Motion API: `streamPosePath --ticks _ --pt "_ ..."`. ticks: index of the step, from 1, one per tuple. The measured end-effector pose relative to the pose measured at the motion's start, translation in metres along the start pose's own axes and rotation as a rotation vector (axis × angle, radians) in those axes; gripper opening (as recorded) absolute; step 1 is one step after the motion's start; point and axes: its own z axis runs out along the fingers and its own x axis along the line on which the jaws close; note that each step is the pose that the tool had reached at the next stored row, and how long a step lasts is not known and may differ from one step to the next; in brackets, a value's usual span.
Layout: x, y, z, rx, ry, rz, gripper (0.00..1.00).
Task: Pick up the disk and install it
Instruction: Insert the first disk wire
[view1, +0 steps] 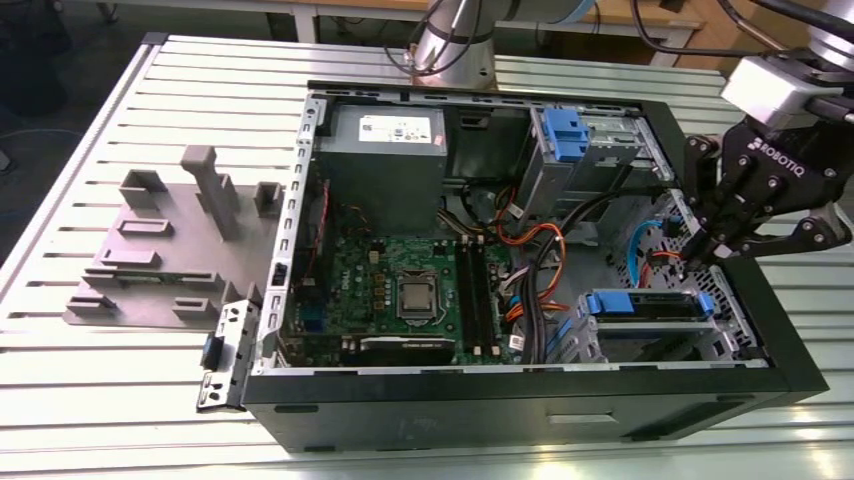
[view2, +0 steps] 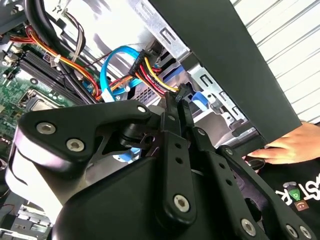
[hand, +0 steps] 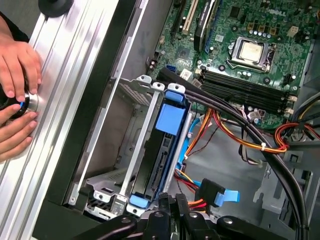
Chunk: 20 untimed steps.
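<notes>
The disk (view1: 647, 304), with blue rails at both ends, lies in the silver drive bay at the lower corner of the open computer case (view1: 534, 400), on the exterior view's right. In the first wrist view the disk (hand: 156, 162) shows edge-on between the bay's metal walls. My gripper (view1: 697, 258) hangs inside the case just above the bay's far end, apart from the disk. Its black fingers (view2: 176, 107) are closed on the black plug of a bundle of red and yellow wires. In the first wrist view the gripper (hand: 172, 202) points down toward the blue-tipped cable plug.
A grey power supply (view1: 384, 150) and an upright cage with a blue latch (view1: 567, 135) stand at the case's back. The green motherboard (view1: 400, 290) fills the middle, crossed by orange and black cables (hand: 250, 140). A person's hands (hand: 15, 75) rest on a knob outside the case wall. A grey fixture (view1: 174, 240) lies on the slatted table.
</notes>
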Motion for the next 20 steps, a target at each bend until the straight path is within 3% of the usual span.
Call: streamPosePath --ticks 4,13,17,20 --pt "-0.0003 0.0008 0.0005 0.0112 0.0026 0.012 0.17" --pt "-0.0007 0.0008 0.0028 0.0072 -0.0055 0.096 0.17" --pt "0.0015 0.0017 0.004 0.0119 -0.0053 0.102 0.17" --pt "0.0041 0.0039 0.005 0.0201 -0.0037 0.103 0.17"
